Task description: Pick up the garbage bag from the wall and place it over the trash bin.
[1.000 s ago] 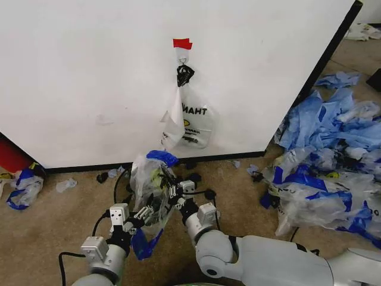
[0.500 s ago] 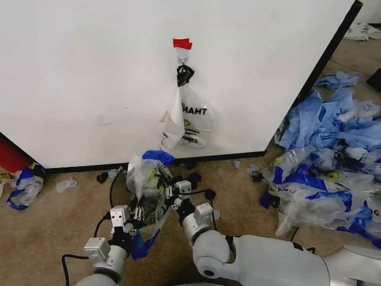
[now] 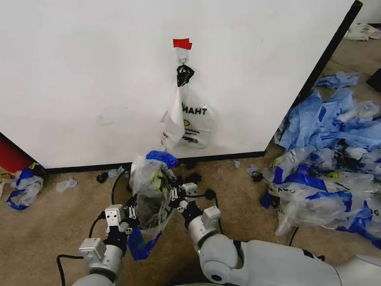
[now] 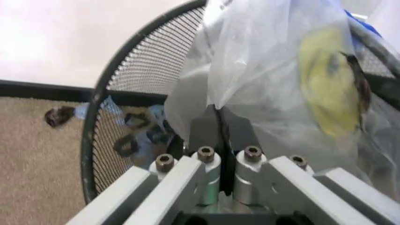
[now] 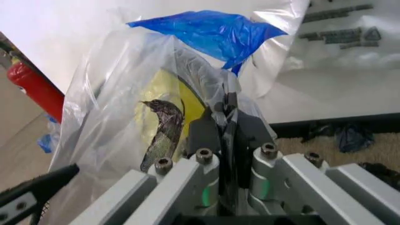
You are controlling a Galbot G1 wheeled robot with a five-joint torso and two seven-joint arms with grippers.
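Note:
The garbage bag (image 3: 150,186), thin see-through plastic with blue patches, is stretched between my two grippers low in front of the wall (image 3: 89,71). My left gripper (image 3: 132,213) is shut on one edge of the garbage bag (image 4: 250,70). My right gripper (image 3: 174,193) is shut on the opposite edge, below the blue handle (image 5: 209,30). The trash bin (image 4: 140,65), black mesh with a round rim, stands right under and behind the bag in the left wrist view, and the bag hangs partly inside its rim. A yellow print with a dark bird shows on the plastic.
A clear bag with black lettering (image 3: 191,122) hangs from the hook (image 3: 183,59) under red tape (image 3: 182,43). Heaped blue and clear bags (image 3: 333,161) cover the floor at the right. Scraps lie along the wall's base. A red extinguisher (image 5: 34,86) stands at the left.
The right gripper keeps its hold on the bag, and the left gripper has closed on it. The left gripper has shifted slightly left and the right one slightly down and right, with the bag shifting between them.

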